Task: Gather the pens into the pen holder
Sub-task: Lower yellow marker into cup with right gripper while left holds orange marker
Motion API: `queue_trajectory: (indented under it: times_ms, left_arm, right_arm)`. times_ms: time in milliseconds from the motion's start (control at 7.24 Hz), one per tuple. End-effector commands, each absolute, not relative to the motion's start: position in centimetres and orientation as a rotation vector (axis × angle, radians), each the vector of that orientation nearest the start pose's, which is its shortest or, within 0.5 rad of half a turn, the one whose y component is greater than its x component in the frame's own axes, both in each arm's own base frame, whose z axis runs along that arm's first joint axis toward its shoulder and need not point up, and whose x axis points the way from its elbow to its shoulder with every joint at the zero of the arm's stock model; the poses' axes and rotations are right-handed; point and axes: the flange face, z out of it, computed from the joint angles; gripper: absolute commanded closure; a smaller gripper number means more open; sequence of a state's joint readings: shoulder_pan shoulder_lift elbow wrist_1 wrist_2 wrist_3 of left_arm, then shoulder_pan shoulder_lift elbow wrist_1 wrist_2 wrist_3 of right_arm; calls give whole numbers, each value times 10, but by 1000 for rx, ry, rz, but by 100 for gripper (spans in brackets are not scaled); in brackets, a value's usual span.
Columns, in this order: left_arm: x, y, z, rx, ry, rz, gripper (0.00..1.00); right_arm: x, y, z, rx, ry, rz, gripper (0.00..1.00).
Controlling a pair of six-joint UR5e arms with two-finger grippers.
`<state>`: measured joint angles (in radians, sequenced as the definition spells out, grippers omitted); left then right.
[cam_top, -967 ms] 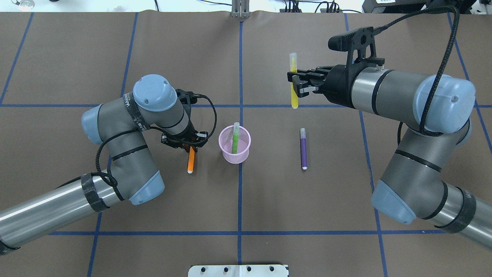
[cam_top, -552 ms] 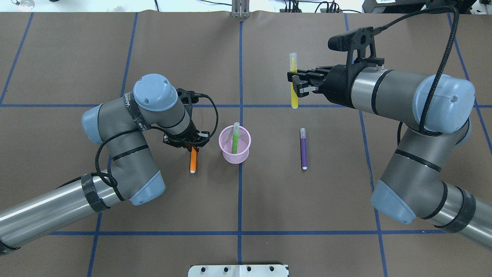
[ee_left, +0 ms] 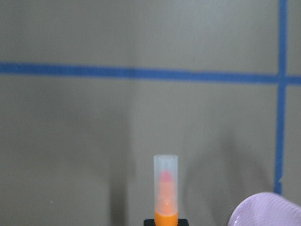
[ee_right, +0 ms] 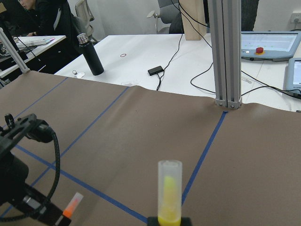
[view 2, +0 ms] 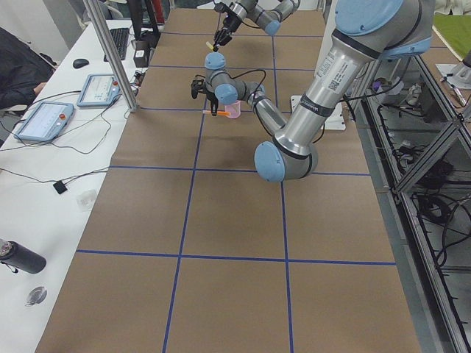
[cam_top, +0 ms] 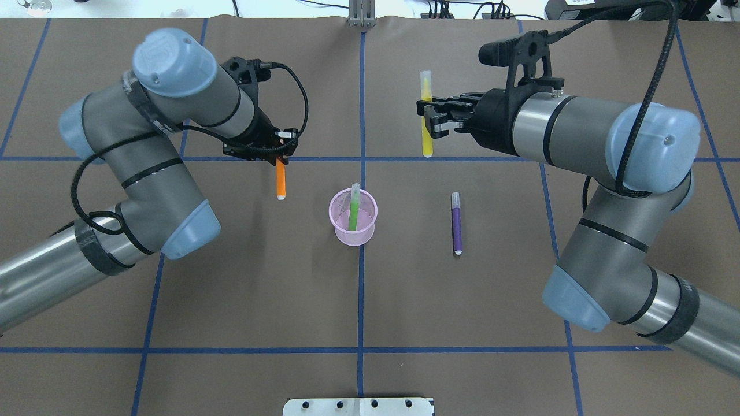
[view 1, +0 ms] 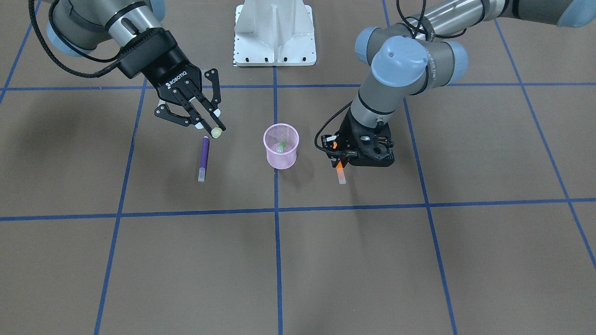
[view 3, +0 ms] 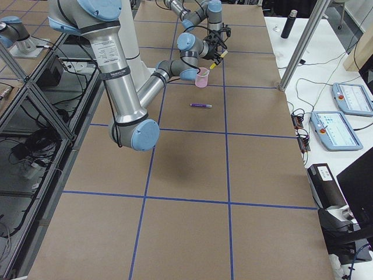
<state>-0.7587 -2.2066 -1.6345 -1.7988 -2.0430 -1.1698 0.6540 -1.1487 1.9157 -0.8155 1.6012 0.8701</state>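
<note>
Left tool (cam_top: 279, 155): clamped around the middle of the orange pen (cam_top: 280, 182), cap end pointing away, left of centre in the overhead view.
Right tool (cam_top: 430, 115): clamped across a yellow pen (cam_top: 427, 144), upper centre-right.
Cup (cam_top: 342, 230): pink mesh, centre frame, green pen (cam_top: 353, 212) leaning inside.
Loose: purple pen (cam_top: 456, 225) flat on the desk (cam_top: 260, 289), right of the cup.
Risk: the middle-gripped orange pen may swing, clip the rim and tip the light cup; 2 arms converging there could collide.
Writing: "ROBOTIQ" on the right tool; nothing else legible.
</note>
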Motion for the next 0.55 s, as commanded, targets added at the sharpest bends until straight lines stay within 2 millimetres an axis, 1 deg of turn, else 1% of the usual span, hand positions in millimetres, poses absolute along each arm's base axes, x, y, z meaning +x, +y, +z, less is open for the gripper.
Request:
queue_trajectory:
  times_ms: [0,138,276,414]
  left_arm:
    - [385,-563,215,208,1009,-130,100]
    - [382,-563,216,229,1003,-102,100]
    - [377,-567,216,235,1002,-109,100]
    - [371,-571,217,237,1000,-117,100]
  right_arm:
    - [-415,-439,160,954,-1198,-19,100]
    - [-443,-422,151,1002,-1168,38,100]
    - [-479,-408,148,1007,-1148,43,100]
    - [-517,-413,149,1031,-1086,75,100]
